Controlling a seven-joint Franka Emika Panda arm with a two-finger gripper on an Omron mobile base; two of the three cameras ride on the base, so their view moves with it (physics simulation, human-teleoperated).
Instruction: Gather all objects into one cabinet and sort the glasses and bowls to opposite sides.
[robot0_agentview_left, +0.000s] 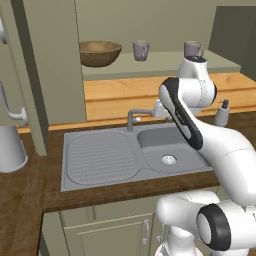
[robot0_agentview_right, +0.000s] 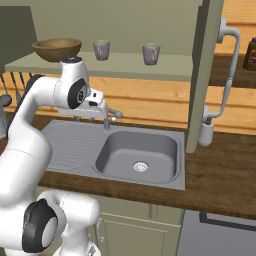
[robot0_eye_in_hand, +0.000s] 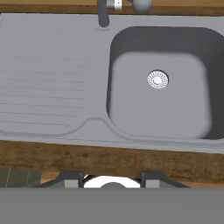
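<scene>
Wooden bowl (robot0_agentview_left: 100, 52) and two grey mugs (robot0_agentview_left: 141, 50) already on shelf (robot0_agentview_left: 165, 64); my end effector (robot0_eye_in_hand: 112, 178) part-open, empty; sorting unfinished.

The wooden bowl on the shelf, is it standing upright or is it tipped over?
Upright. The wooden bowl rests on its base on the shelf, with its rim level and its dark inside facing up.

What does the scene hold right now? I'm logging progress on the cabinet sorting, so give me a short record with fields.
shelf: long pale shelf of the open wall cabinet above the sink
bowl: brown wooden bowl, at the shelf's left end
mugs: two grey mugs, to the bowl's right, standing apart
sink: grey sink, nothing in its basin
gripper: fingertips apart over the sink, holding nothing
</scene>
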